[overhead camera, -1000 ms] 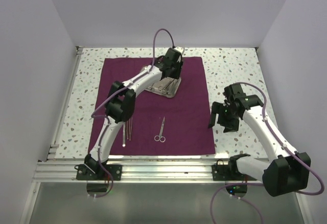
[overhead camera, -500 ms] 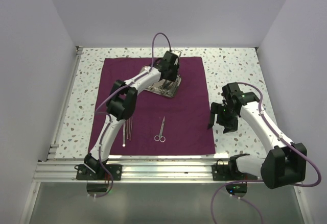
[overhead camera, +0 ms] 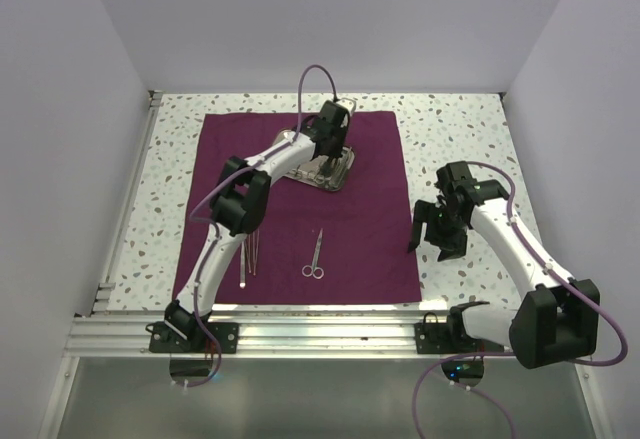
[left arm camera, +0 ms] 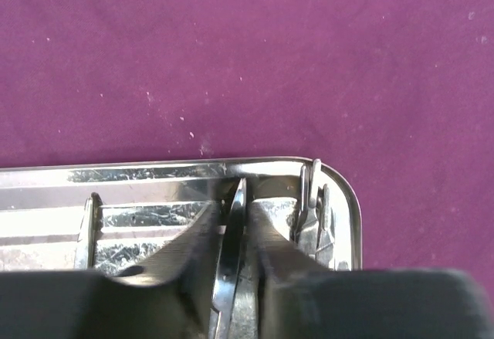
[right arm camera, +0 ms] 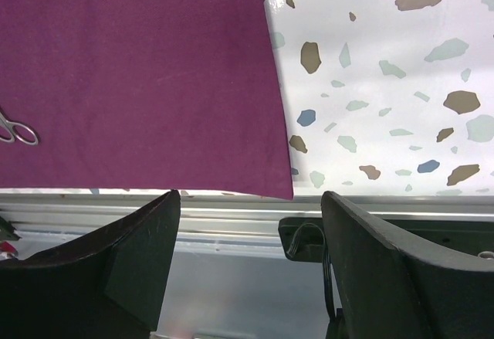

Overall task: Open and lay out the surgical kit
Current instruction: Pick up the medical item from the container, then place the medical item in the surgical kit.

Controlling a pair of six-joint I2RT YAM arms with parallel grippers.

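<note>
Currently the dark purple cloth wrap (overhead camera: 365,219) lies spread flat on the speckled white desk (overhead camera: 450,129), with the shiny rectangular steel tray (overhead camera: 343,171) at its far middle. Near the front edge lie ring-handled steel scissors (overhead camera: 314,257) and, apart from them, a few slim steel probes (overhead camera: 248,257). The left gripper (left arm camera: 236,235) is down in the tray, narrowed onto a thin steel instrument (left arm camera: 238,196) with almost no gap. The right gripper (right arm camera: 251,196) hangs wide open and empty over the cloth's near right corner. Risks noted: the pinch sits on a thin, slick edge, so the instrument may twist or slip on lifting. The neighbouring steel piece (left arm camera: 311,200) lies close and could be dragged, and the light tray may shift.
</note>
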